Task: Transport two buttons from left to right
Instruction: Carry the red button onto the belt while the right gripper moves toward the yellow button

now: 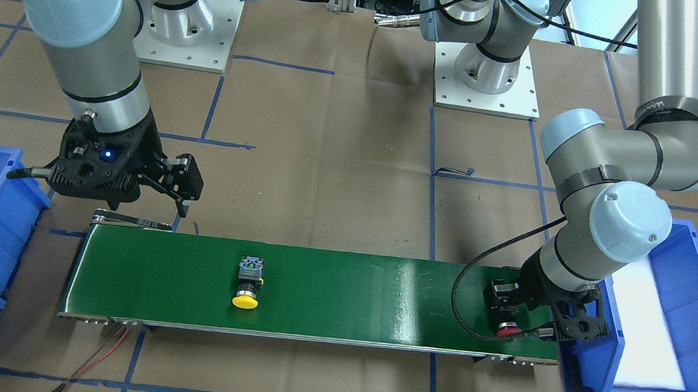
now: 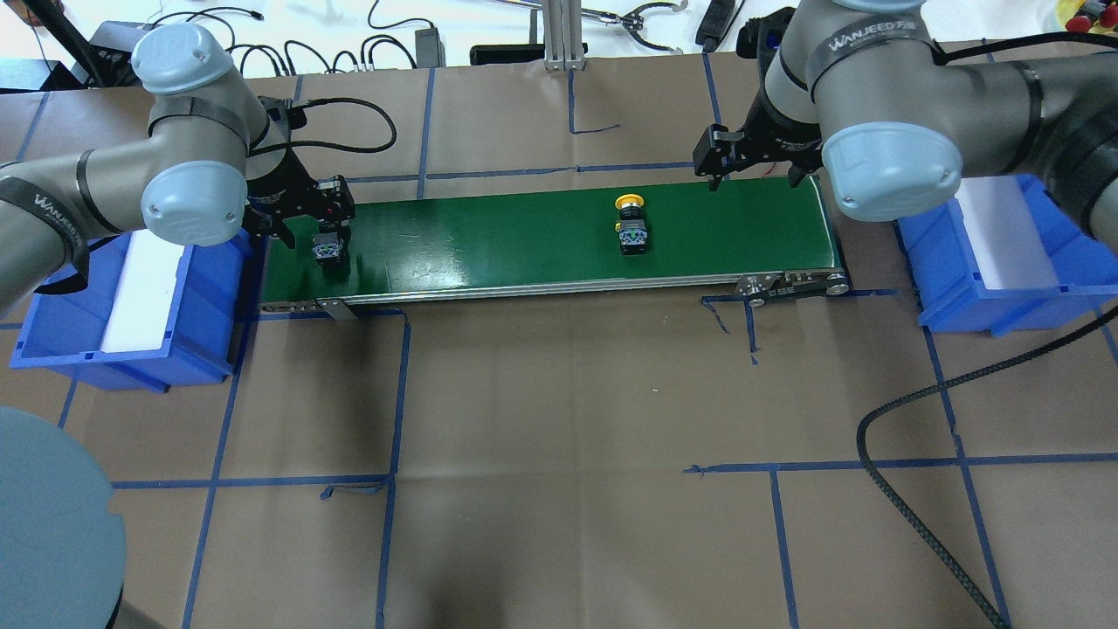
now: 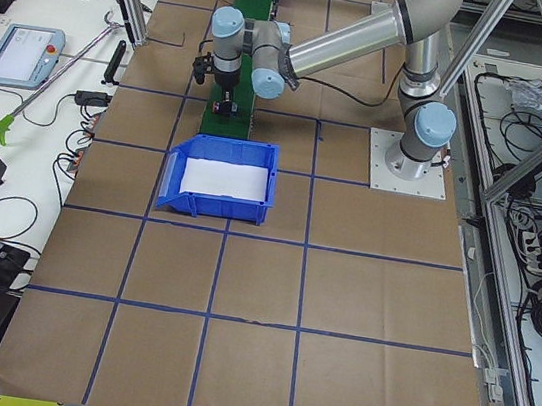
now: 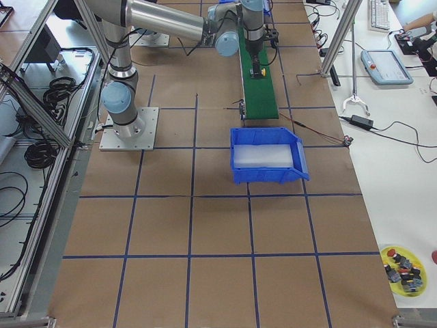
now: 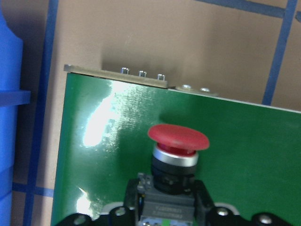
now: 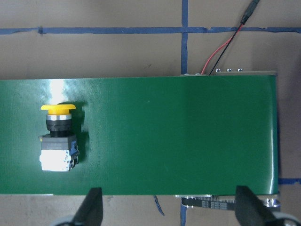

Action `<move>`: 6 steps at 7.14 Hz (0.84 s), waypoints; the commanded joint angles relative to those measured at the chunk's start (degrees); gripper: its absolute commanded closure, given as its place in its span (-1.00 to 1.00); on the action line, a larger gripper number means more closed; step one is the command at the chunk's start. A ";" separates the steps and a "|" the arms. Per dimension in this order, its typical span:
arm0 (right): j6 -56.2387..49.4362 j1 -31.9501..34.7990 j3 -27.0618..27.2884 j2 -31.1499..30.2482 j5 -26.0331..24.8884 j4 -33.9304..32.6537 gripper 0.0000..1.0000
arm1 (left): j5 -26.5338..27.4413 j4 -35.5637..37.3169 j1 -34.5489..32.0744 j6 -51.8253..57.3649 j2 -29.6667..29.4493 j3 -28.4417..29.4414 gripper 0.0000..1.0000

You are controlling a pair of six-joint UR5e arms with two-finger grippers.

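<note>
In the overhead view we see a green belt (image 2: 524, 236) running from 9 o'clock to 3 o'clock. A blue bin sits at each end, the left bin (image 2: 52, 328) at 9 o'clock and the right bin (image 2: 948, 293) at 3 o'clock, and each is lined in white.

The left gripper (image 2: 329, 231) is down at the belt's 9 o'clock end, letting go of the red button (image 5: 178, 139). In its wrist view the fingers (image 5: 202, 197) are opening on either side of the grey body, and the red cap points to 12 o'clock. We cannot tell whether the body rests on the belt or sits just above it.

The yellow button (image 2: 631, 225) lies on its side on the belt, in the 3 o'clock half and free of both grippers. In the overhead view its cap is at 12 o'clock and its body at 6 o'clock.

The right gripper (image 2: 753, 170) hangs above the belt's 3 o'clock end, at about 2 o'clock from the yellow button, and holds nothing — its fingers (image 6: 92, 207) stand wide apart. In its wrist view the yellow button lies toward 9 o'clock, well apart from them.
</note>
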 commanded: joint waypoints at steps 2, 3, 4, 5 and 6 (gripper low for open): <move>4.93 0.08 -1.35 3.14 1.64 -1.38 -1.00 | -0.07 -7.11 0.00 0.32 5.60 2.23 -1.00; 5.02 0.08 -1.87 3.40 1.99 -1.47 -1.00 | -0.07 -10.70 0.00 0.32 9.37 2.15 -1.00; 6.07 0.08 -2.40 4.53 5.13 -0.60 -1.00 | -0.16 -14.57 -0.18 0.24 12.11 2.15 -1.00; 7.64 0.08 -2.49 4.98 6.38 -0.51 -1.00 | -0.16 -17.91 -0.44 0.15 14.57 2.15 -1.00; 7.40 0.16 -2.32 6.20 6.39 -0.68 -1.00 | -0.25 -21.60 -1.14 -1.07 16.77 2.15 -1.00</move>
